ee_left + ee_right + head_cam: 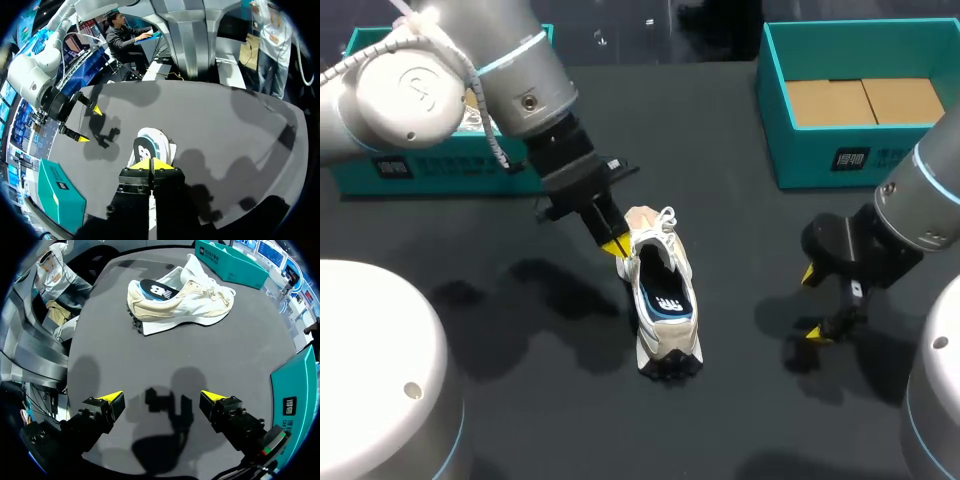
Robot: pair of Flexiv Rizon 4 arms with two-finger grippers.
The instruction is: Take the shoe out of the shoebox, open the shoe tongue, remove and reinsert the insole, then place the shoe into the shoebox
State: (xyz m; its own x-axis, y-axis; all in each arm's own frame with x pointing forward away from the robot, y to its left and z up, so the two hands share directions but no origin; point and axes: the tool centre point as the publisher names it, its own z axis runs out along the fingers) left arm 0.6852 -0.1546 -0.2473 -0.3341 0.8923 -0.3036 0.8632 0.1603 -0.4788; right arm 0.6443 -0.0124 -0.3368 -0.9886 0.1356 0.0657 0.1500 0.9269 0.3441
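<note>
A cream and white shoe (663, 330) stands upright mid-table, heel toward the front edge, its dark blue insole (668, 298) showing in the opening. My left gripper (617, 245) is shut, its yellow tips in the air well above the shoe; I see nothing held between them. In the left wrist view the shut gripper (151, 164) sits well over the shoe (161, 145). My right gripper (814, 305) hangs open over bare table to the shoe's right. Ahead of that open gripper (167, 400) the shoe (200, 307) lies well apart, insole (156, 290) visible.
A teal shoebox (820, 160) with brown cardboard inside stands at the back right. Another teal box (380, 172) sits at the back left, partly behind my left arm. The dark table (740, 400) surrounds the shoe.
</note>
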